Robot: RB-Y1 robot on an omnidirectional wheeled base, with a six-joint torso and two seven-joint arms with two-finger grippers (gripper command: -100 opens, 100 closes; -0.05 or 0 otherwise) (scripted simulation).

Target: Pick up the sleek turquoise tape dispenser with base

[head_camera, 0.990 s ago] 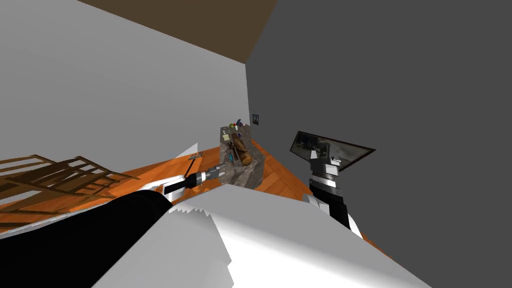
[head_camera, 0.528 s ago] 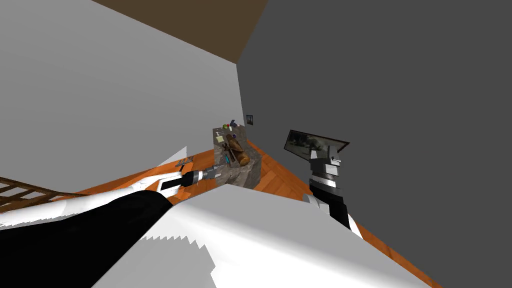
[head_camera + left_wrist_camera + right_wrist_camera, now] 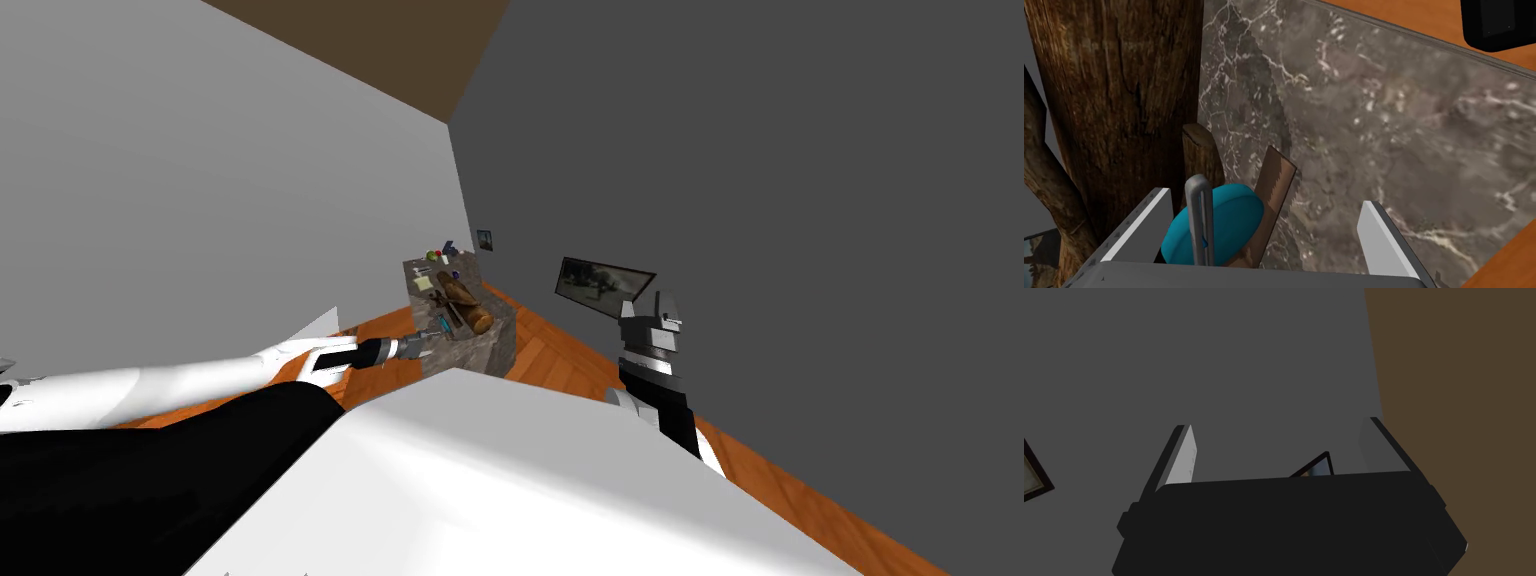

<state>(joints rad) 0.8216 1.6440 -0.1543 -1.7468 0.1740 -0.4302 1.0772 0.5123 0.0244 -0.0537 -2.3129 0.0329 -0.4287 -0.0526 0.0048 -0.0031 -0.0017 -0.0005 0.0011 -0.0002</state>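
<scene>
Left gripper (image 3: pixel 1265 200) spread wide over dark veined marble block (image 3: pixel 1399 125) — rounded turquoise tape dispenser (image 3: pixel 1229 215) on block, crowded by rough bark log (image 3: pixel 1119 100), brown slat (image 3: pixel 1276 185). Right gripper (image 3: pixel 1279 428) wide, away from block.

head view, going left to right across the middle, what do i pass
left forearm → marble block → framed picture

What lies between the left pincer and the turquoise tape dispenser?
Nothing: in the left wrist view the tape dispenser sits inside the open left pincer, beside a brown wooden slat.
</scene>
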